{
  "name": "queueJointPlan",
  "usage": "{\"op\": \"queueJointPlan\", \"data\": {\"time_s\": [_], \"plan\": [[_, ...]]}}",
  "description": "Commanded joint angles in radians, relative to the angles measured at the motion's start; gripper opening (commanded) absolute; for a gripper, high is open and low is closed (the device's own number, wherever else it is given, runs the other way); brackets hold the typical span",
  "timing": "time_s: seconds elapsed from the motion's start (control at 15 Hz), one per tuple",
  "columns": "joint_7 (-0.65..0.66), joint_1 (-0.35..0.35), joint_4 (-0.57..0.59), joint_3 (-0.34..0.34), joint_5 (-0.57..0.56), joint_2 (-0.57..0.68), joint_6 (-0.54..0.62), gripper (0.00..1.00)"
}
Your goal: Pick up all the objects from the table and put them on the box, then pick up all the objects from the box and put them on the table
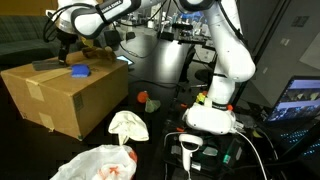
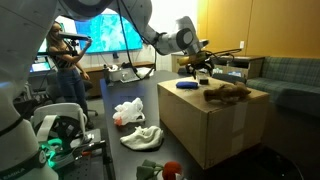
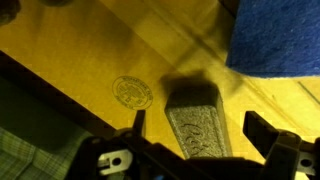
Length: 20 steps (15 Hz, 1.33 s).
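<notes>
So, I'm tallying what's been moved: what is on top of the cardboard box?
On the box: a blue pad, a brown lump and a dark flat bar, the bar right under the open gripper. The arm hides part of the top in an exterior view.

Pad [image 1: 80,71], bar [image 3: 200,120] and lump [image 2: 225,93] lie on the box [image 1: 60,100]; cloth [image 1: 128,124] and bag [image 1: 95,163] on the table [image 1: 160,118] beside it.

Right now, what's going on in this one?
The robot arm's gripper hangs open over the box, its jaws on either side of the dark flat bar without gripping it. The blue pad and the brown lump also lie on the box. The cream cloth, white bag and orange-red item lie on the table.
</notes>
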Motion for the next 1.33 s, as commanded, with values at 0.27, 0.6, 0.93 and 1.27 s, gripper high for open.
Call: {"op": "queueJointPlan", "data": {"time_s": [0.27, 0.6, 0.93, 1.27], "plan": [[-0.225, -0.028, 0.115, 0.058, 0.049, 0.044, -0.09, 1.0], [-0.323, -0.034, 0.235, 0.086, 0.093, 0.117, -0.192, 1.0], [-0.377, -0.034, 0.394, 0.09, 0.155, 0.21, -0.331, 1.0], [-0.4, -0.032, 0.518, 0.08, 0.188, 0.275, -0.427, 1.0]]}}
